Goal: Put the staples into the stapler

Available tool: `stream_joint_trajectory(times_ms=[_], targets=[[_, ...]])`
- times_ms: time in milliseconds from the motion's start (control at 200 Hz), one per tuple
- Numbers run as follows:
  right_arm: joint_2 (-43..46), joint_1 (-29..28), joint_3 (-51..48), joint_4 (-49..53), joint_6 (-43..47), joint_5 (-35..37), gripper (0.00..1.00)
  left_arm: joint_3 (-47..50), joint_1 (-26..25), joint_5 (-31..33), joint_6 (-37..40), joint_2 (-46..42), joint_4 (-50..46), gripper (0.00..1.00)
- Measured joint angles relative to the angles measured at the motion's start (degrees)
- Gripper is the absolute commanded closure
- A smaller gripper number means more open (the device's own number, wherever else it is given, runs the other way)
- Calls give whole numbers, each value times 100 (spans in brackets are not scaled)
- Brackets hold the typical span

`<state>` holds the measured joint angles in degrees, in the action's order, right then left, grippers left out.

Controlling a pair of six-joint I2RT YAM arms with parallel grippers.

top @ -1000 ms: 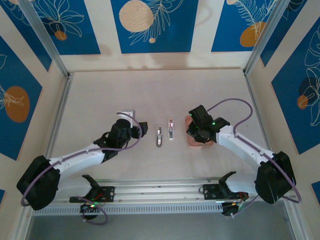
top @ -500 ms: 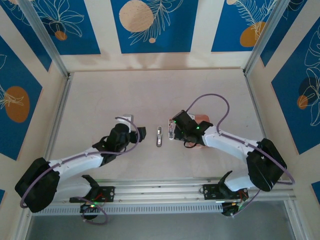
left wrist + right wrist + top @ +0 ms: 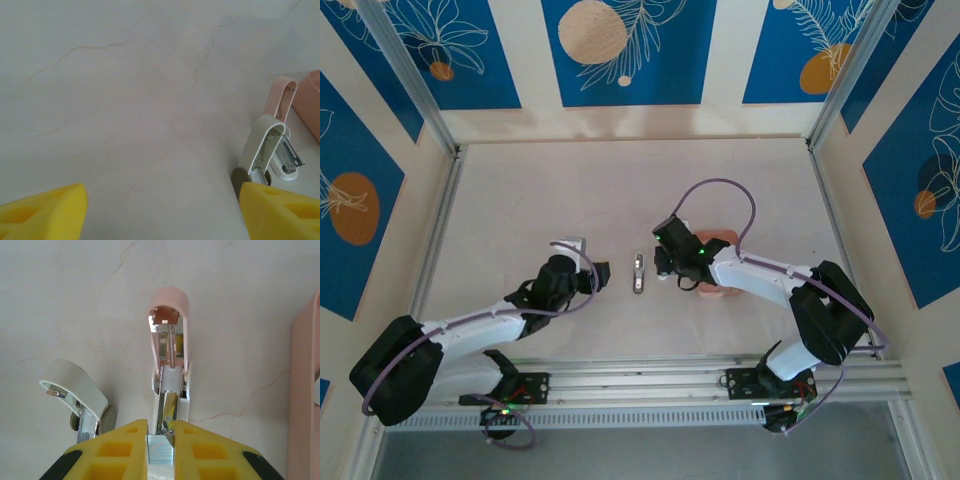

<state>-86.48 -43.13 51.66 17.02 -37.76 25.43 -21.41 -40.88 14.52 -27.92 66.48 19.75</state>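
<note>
Item: right gripper (image 3: 160, 440); fingers pressed together, pinching the staples (image 3: 160, 452), a short silvery strip held between the yellow pads; your grip looks square and centred.

Item: pink stapler (image 3: 169, 340); lies on the table directly ahead of the right fingertips, lid swung open and away, bare metal channel running toward the pinched strip; the strip's front end sits at or just short of the channel's near end, and you cannot tell whether they touch.

Item: white stapler (image 3: 75, 390); also open, ahead and to the left of the right gripper, just beside the pink one; from the left gripper (image 3: 160, 215) it sits at the right fingertip, close by.

Item: left gripper; fingers spread wide, holding nothing, low over bare table.

Item: pink tray (image 3: 305, 390); along the right side of the right gripper.

Progress, as a judgement: the strip is picked and lined up with an open channel, so you are past halfway; left to do: slide the strip in, let go, close the lid.

Overhead check: right gripper (image 3: 663, 262) near the white stapler (image 3: 638, 274), the left gripper (image 3: 600, 275) on its other side.
</note>
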Motion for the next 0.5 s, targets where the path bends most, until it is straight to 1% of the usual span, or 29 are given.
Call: stream_joint_trajectory(times_ms=[210,500], targets=[[-28,-9,0,-170,125,7,82,48,2,2,94,0,76,21],[-393,-52,0,-315,79,13,82,74,2,4,146,0,90,21]])
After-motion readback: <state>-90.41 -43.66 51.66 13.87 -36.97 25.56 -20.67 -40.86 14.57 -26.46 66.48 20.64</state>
